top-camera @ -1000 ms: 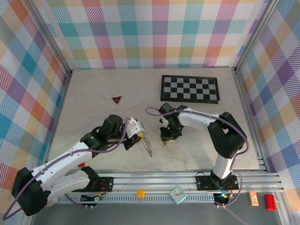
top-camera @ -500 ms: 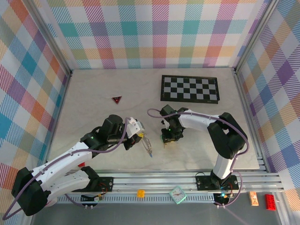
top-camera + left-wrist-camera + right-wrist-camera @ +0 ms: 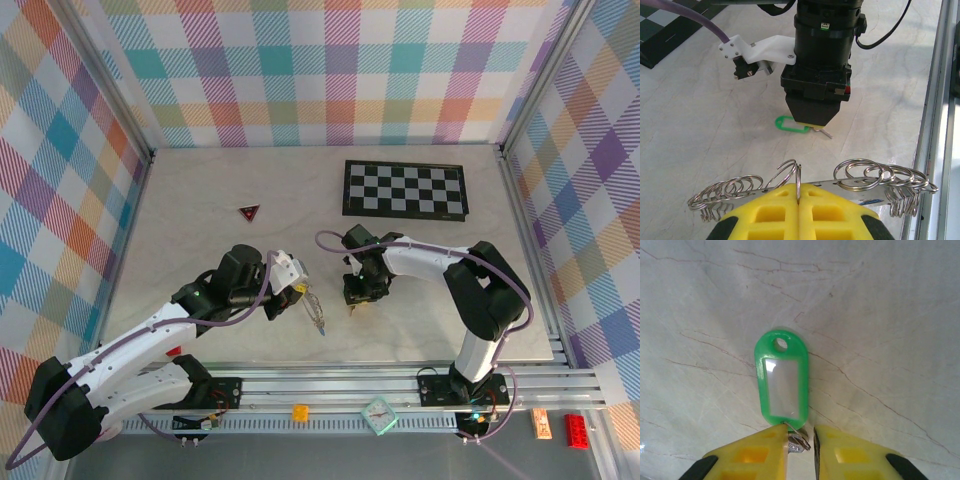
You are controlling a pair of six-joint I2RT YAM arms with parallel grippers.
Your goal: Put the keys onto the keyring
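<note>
From above: my left end effector (image 3: 300,291) holds the keyring (image 3: 318,315) over the near middle of the pale marbled table (image 3: 200,230), the thin grey loop hanging edge-on below the fingers. My right end effector (image 3: 353,300) points straight down at the table just to the right of it. The checkerboard (image 3: 405,189) lies at the far right, the dark red triangle (image 3: 249,212) at the far left.

Left wrist: my left end effector (image 3: 799,187) is fully closed, its yellow fingers (image 3: 770,210) clamped on the keyring (image 3: 855,173), a flat silvery band strung with clusters of small wire rings on both sides of the grip. Beyond it, my right end effector (image 3: 815,116) stands over the green key (image 3: 791,124), which lies flat on the table (image 3: 700,125).

Right wrist: the green key (image 3: 781,380) is a rounded green tag with a clear window and a small hole at its far end, flat on the table (image 3: 880,315). Its small metal ring sits between the fingers of my right end effector (image 3: 800,431), which stand a narrow gap apart. I cannot tell whether they pinch it.
</note>
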